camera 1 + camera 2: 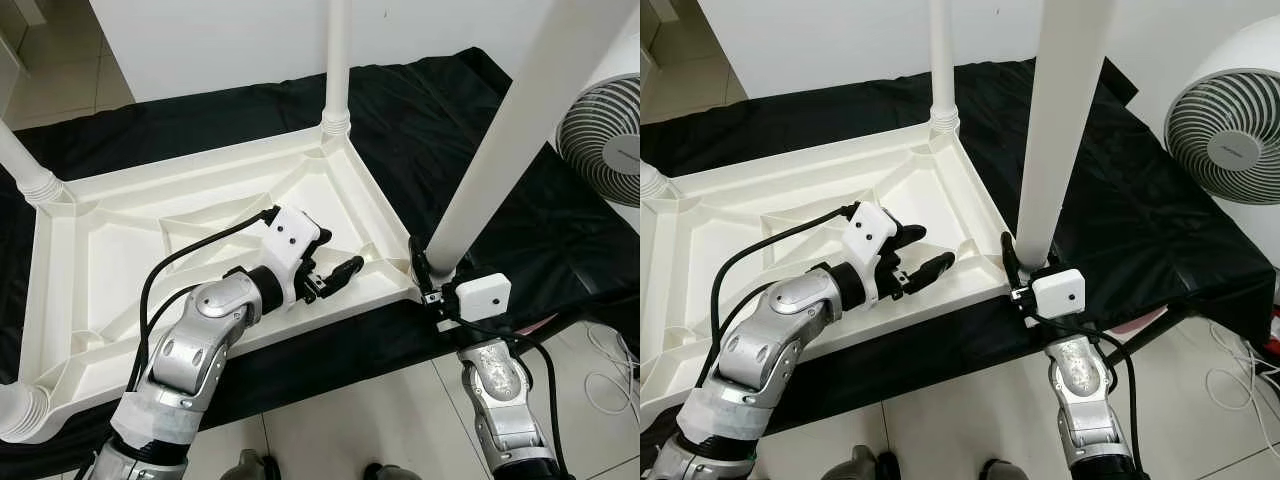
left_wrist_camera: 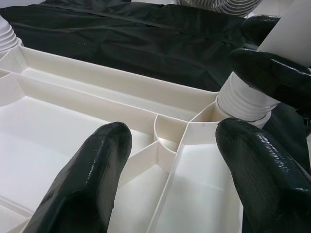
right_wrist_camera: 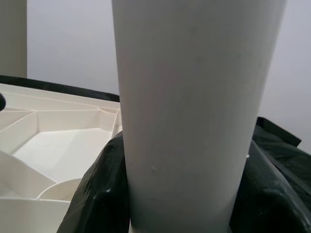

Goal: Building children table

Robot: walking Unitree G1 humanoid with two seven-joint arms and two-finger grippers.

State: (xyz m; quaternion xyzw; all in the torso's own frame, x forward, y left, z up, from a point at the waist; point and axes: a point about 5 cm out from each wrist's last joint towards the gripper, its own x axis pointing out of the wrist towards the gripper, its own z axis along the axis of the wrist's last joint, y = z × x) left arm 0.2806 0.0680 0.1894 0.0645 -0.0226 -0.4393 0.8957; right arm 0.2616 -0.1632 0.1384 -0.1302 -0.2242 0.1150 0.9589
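The white plastic table top (image 1: 200, 168) lies upside down on a black cloth (image 1: 450, 110), its ribbed underside facing up. White legs stand at the far corner (image 1: 337, 60) and at the left corner (image 1: 25, 165). My right gripper (image 1: 440, 272) is shut on the base of the near-right leg (image 1: 510, 130), where the leg meets its corner socket; in the right wrist view black fingers (image 3: 97, 194) flank the leg (image 3: 194, 97). My left gripper (image 1: 340, 252) hovers open over the ribs beside that corner, holding nothing (image 2: 172, 131).
A white fan (image 1: 605, 125) stands to the right, close to the held leg. Another leg end (image 1: 15, 410) shows at the near-left corner. Tiled floor (image 1: 350, 420) runs along the cloth's near edge, with a thin cable (image 1: 610, 370) at the right.
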